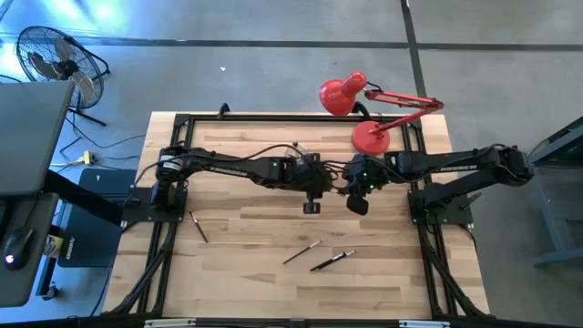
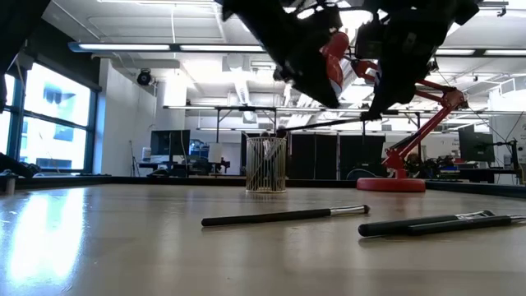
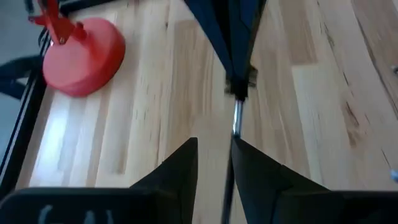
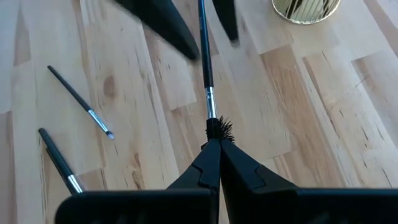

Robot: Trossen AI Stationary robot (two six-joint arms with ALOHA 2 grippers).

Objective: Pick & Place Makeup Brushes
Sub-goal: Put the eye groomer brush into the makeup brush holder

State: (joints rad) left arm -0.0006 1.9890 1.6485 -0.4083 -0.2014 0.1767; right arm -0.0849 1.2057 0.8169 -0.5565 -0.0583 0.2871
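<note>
One makeup brush (image 4: 204,56) hangs level in the air over the table's middle, between my two grippers; it also shows in the low view (image 2: 322,125). My right gripper (image 4: 219,142) is shut on its bristle end. My left gripper (image 3: 214,144) is open, with one finger on each side of the dark handle (image 3: 235,121); I cannot tell whether they touch it. A round cup (image 4: 305,7) with brushes in it stands on the table just under the grippers (image 1: 311,208). Other brushes lie flat on the wood (image 1: 198,226) (image 1: 301,252) (image 1: 332,261). My right gripper pinches the brush between its two fingers at the bristle tuft (image 4: 217,128), just past the silver ferrule (image 4: 211,109). The brush runs straight on from the fingertips toward the left gripper, in line with the fingers. It is lifted clear of the table and about level.
A red desk lamp stands on its round base (image 1: 369,137) at the table's far right, close behind the right arm. Three loose brushes (image 2: 283,216) (image 2: 436,222) lie on the near half. A black frame (image 1: 182,118) runs around the table's edges.
</note>
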